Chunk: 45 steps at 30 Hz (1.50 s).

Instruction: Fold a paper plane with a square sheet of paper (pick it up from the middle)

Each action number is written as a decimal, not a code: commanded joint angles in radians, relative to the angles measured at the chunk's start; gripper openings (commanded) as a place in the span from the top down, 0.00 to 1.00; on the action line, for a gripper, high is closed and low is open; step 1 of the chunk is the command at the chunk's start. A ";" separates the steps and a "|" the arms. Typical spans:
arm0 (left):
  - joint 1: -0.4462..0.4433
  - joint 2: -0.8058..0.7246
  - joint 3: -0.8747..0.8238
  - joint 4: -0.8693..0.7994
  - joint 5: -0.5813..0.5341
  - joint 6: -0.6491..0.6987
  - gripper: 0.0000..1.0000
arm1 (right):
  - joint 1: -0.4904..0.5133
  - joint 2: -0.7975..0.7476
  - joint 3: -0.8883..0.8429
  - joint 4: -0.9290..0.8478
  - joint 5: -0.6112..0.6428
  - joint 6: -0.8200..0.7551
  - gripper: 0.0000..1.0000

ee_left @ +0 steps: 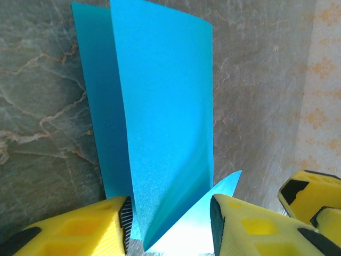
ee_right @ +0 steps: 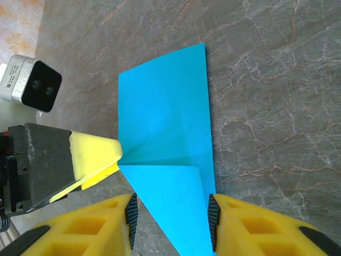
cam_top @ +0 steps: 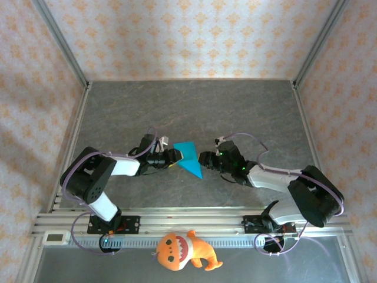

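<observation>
**Ana:** Paper first: where is the square sheet of paper (cam_top: 189,154) sitting?

**Ben:** It is lying on the table (cam_top: 194,106) straight beyond the orange plush toy (cam_top: 181,250), well apart from it. It is already showing creases: one end is tapering to a point and the other is standing up as two flaps.

**Ana:** And who is holding what?

**Ben:** The left gripper (cam_top: 174,155) is sitting beyond the plush toy and a little to its left, at the sheet's edge. In the left wrist view its fingers (ee_left: 101,226) are standing apart with both raised flaps running between them. Each flap is touching or almost touching a pad, so I am not managing to tell whether it is truly pinching.

**Ana:** Why would it be gathering the flaps like that?

**Ben:** I am guessing it is bringing the two halves together along the centre crease, which a dart needs.

**Ana:** The other arm?

**Ben:** The right gripper (cam_top: 205,159) is hovering beyond the plush toy and slightly to its right, facing the left one across the sheet. Its jaws are standing apart, straddling the pointed end, which is lying between them. As far as I am seeing, nothing is being clamped.

**Ana:** So it is bracing?

**Ben:** Probably. It is likely fencing the nose in so the sheet is not sliding while the other side is being squeezed. The plane is looking roughly half-made, and thin paper is going to skew if the squeeze is landing off the crease.
</observation>
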 commanded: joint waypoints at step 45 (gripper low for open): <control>0.073 0.195 0.189 -0.032 0.306 0.137 0.69 | -0.020 -0.075 -0.054 0.064 0.051 0.014 0.58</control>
